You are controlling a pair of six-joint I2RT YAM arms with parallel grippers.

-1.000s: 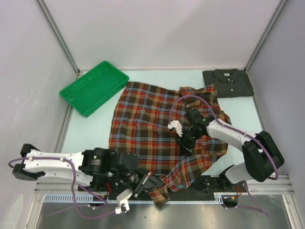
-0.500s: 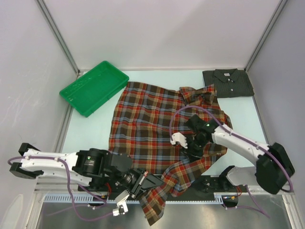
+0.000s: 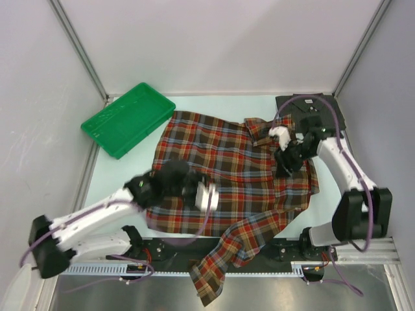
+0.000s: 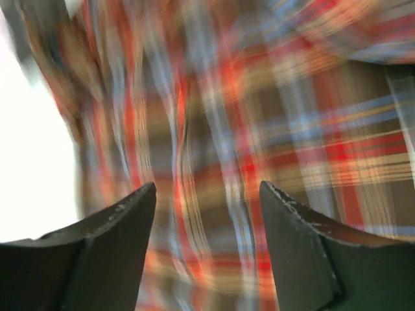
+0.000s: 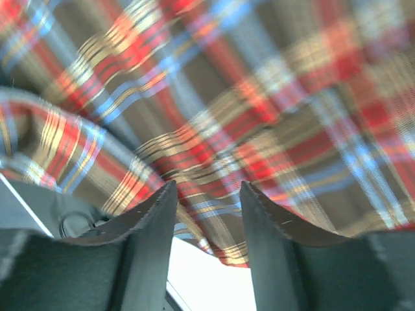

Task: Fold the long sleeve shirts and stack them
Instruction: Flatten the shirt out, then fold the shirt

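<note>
Overhead, you see the plaid shirt (image 3: 227,168) spread unfolded mid-table (image 3: 120,172), one sleeve trailing over the near edge. The grey shirt (image 3: 295,107) lies folded at the far right corner, partly behind the right arm. Only your wrist views settle the tools: the left gripper (image 4: 207,188) gapes wide above blurred plaid, and the right gripper (image 5: 209,184) is narrowly parted over a hem. Neither clamps cloth.

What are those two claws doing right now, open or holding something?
Left gripper: open, holding nothing, over the plaid shirt.
Right gripper: open, holding nothing, over the same shirt.
</note>
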